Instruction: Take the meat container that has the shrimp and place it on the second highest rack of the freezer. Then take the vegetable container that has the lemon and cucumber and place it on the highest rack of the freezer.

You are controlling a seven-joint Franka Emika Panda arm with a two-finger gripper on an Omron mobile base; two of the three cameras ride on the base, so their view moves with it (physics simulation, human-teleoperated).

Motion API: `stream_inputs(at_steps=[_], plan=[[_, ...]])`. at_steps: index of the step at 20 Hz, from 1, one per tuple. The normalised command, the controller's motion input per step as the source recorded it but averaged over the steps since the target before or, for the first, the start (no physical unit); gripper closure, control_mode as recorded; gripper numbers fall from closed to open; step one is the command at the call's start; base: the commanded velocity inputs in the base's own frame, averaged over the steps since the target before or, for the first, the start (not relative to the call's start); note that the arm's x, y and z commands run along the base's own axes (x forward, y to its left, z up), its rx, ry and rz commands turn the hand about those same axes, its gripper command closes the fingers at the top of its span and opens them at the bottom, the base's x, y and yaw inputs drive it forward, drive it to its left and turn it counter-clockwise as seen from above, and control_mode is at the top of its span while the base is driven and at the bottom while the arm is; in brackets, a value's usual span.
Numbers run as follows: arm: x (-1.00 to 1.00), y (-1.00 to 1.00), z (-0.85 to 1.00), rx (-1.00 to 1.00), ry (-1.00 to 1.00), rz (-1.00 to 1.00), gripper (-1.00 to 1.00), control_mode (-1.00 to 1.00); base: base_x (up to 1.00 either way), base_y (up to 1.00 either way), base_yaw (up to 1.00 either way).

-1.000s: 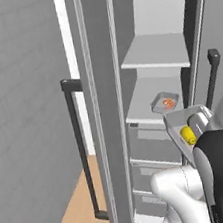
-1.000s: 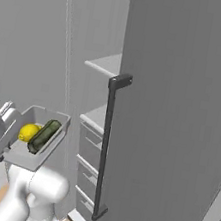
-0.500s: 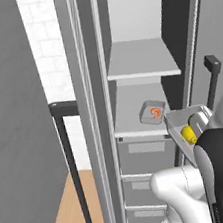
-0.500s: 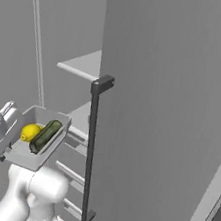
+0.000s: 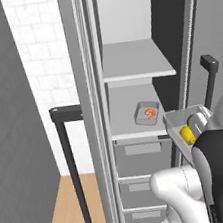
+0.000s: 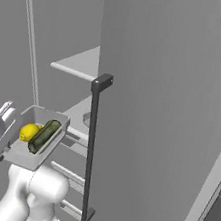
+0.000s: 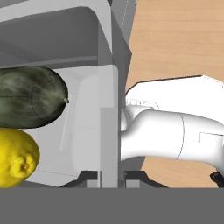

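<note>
While the vegetable container (image 6: 32, 143) rides in the gripper (image 7: 110, 175), whose jaws are pinched nearly shut on its thin side wall, the second half of the task looks to be in hand. Inside it the lemon (image 6: 29, 132) and the cucumber (image 6: 44, 135) lie side by side, touching or nearly so, and the tray sits level, outside the freezer (image 5: 147, 103) and a little in front of its open mouth. Within the freezer, the meat container (image 5: 148, 113) with the shrimp (image 5: 150, 113) already rests on the second highest rack (image 5: 131, 128), just above the grey drawers (image 5: 140, 154), so that step appears done. Above it the highest rack (image 5: 136, 64) is bare and waiting. From the freezer's opening, the held tray hangs at about the height of the lower shelf, so the next move seems to call for a lift to clear the upper board's front edge, then a level push inward before letting go. The dark door handle (image 6: 92, 150) stands beside the tray, and tilting could roll the fruit.
</note>
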Motion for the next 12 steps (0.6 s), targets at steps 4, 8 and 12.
stream_inputs(at_steps=[4, 8, 12], plan=[[0.0, 0.0, 0.0, 0.0, 0.0, 0.0, 1.0, 1.0, 0.0, 0.47, 0.0], [0.0, 0.0, 0.0, 0.0, 0.0, 0.0, 1.0, 1.0, 0.0, 0.61, 0.01], [0.0, 0.0, 0.0, 0.0, 0.0, 0.0, 1.0, 1.0, 0.0, 0.62, 0.1]])
